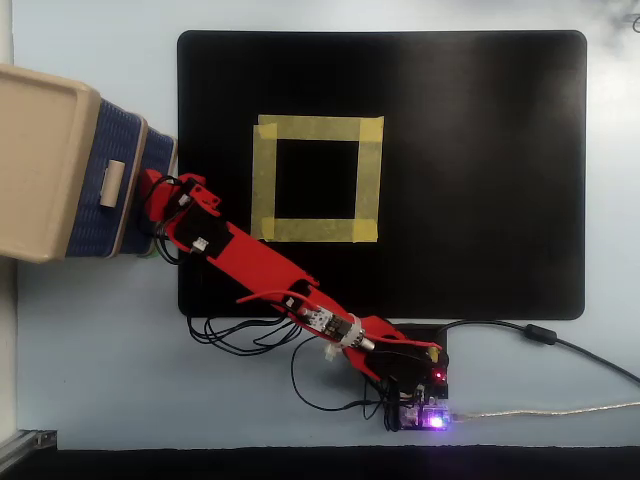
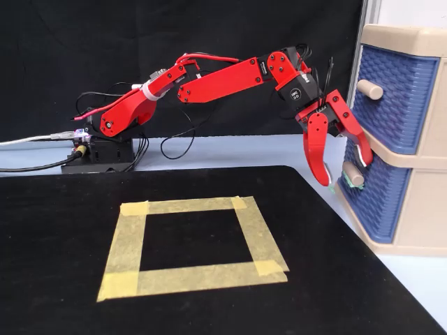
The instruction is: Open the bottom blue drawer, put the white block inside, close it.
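The task looks finished: going left to right in the fixed view, we see the empty yellow tape square (image 2: 192,244), then the gripper (image 2: 342,174) with jaws spread around the handle of the bottom blue drawer (image 2: 380,199). We judge this drawer barely opened or closed, and we cannot find the white block in either view.

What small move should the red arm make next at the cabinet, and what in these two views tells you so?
Probably ease the gripper away from the handle of the bottom blue drawer. In the fixed view the jaws stand open with one tip by that handle, the drawer looks closed, and the white block shows in neither view.
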### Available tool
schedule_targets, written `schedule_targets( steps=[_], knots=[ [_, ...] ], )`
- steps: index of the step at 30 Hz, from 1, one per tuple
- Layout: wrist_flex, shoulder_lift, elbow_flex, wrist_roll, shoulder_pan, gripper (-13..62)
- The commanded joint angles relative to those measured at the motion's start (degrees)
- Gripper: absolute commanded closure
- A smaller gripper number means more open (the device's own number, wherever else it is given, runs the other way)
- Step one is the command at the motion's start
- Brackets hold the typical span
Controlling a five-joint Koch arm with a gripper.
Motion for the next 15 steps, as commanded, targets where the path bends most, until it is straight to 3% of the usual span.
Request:
schedule_targets(
  steps=[1, 3, 5, 12, 15],
  knots=[
    [20.0, 12.0, -4.1, -1.1, 4.5, 15.2],
    [38.9, 22.5, -3.3, 3.1, 9.8, 15.3],
    [38.8, 30.2, 2.4, 11.2, 15.0, 15.5],
    [36.8, 58.2, 60.4, 48.4, 33.8, 15.6],
    [33.2, 65.5, 85.7, 53.4, 44.3, 15.6]
  ],
)
